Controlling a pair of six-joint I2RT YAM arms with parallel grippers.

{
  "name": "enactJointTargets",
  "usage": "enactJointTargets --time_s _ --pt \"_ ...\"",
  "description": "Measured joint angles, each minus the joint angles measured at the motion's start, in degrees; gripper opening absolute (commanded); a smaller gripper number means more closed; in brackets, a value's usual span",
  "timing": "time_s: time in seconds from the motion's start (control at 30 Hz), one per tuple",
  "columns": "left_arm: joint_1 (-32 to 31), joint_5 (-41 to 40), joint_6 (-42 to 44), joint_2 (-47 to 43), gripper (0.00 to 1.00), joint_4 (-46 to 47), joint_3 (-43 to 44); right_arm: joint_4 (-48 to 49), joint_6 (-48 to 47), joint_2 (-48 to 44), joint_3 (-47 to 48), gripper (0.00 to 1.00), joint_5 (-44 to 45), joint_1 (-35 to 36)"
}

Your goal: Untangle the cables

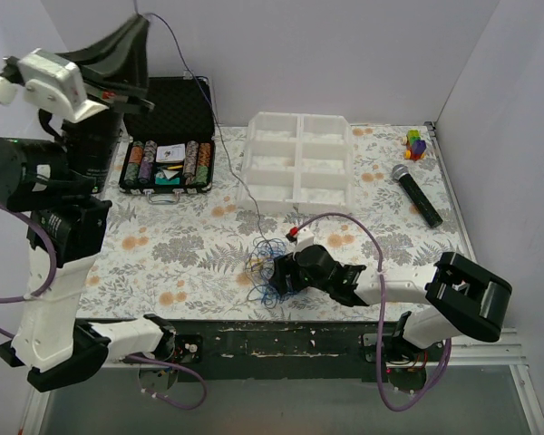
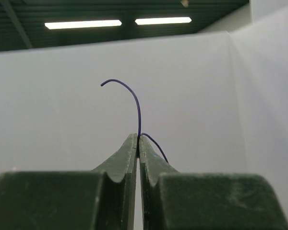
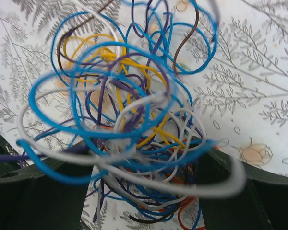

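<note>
Pull direction is what matters here. The cables (image 1: 266, 265) lie as a bunched tangle on the floral surface (image 1: 163, 249), close to its near edge and about midway across. A single purple wire (image 1: 216, 118) leaves that tangle and climbs away to the far left, so its long axis slants from the heap up to the raised left arm. The left fingers (image 2: 119, 165) are pressed together on this wire, pinching it at their tips high above the far-left corner, well apart from the heap, with a short free end curling over them. The right fingers (image 3: 36, 191) stand wide apart and low, one on each side of the tangle, with blue, yellow, white and purple loops between them; they grip nothing that I can see. The right arm is therefore much the nearer to the heap. Drawing the wire free likely means moving the left arm farther along that slant while the right fingers hold the bulk down, or the whole knot may lift with it.
</note>
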Motion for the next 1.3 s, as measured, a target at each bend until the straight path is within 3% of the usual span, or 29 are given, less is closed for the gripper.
enactJointTargets --time_s 0.03,0.07,0.37,0.6,0.8,0.97,1.17,1.3 --pt "0.0 -1.49 1.16 0.44 0.0 2.03 0.9 0.07 0.39 -0.31 -0.98 0.85 0.17 0.04" --pt "0.0 -3.56 3.1 1.01 0.0 5.33 1.97 0.11 0.74 -0.55 -1.77 1.0 0.37 0.04" --pt "0.0 -11.76 17.16 6.71 0.0 25.27 11.06 4.37 3.39 -1.11 -4.31 1.0 2.23 0.57" --pt "0.04 -10.4 27.26 14.99 0.01 34.93 24.46 7.13 4.61 -1.86 -6.49 1.0 3.48 0.74" --pt "0.04 -7.48 32.11 12.92 0.01 39.52 17.99 8.79 5.05 -2.64 -7.91 1.0 3.69 0.74" --pt "0.09 -6.47 30.6 13.25 0.01 34.51 18.34 3.13 3.72 -6.6 -7.89 1.0 3.67 0.87" --pt "0.11 -3.48 22.38 3.78 0.0 22.43 1.46 -4.28 -1.97 -17.57 -5.64 1.0 3.5 1.07" --pt "0.11 -1.51 17.18 1.18 0.0 16.39 -3.65 -6.03 -5.75 -21.99 -2.32 1.0 2.91 1.07"
